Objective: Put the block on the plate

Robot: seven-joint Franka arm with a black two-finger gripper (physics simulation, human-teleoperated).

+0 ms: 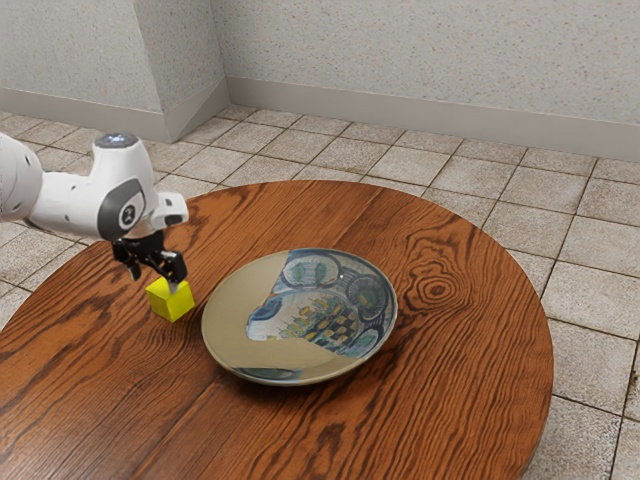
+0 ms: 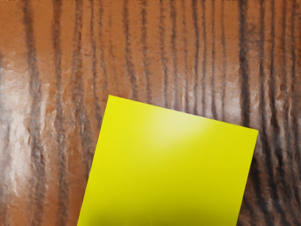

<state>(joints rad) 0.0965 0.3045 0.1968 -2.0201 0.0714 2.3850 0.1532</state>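
In the exterior view my gripper [image 1: 155, 279] is low over the table, its two black fingers spread wide apart. A yellow block [image 1: 171, 302] is just beneath it, seemingly resting on the wood; one fingertip overlaps the block's top, and whether they touch I cannot tell. The wrist view has the same block [image 2: 169, 165] close under my hand, turned at a slight angle. Beside the block, toward the exterior view's right, lies the large patterned plate [image 1: 237, 312], with nothing on it.
The round wooden table [image 1: 455, 400] carries both things, and its curved edge runs past the plate's far side. A narrow strip of wood separates block and plate. Floor tiles [image 1: 590, 320] and a pale wall [image 1: 420, 60] lie beyond.
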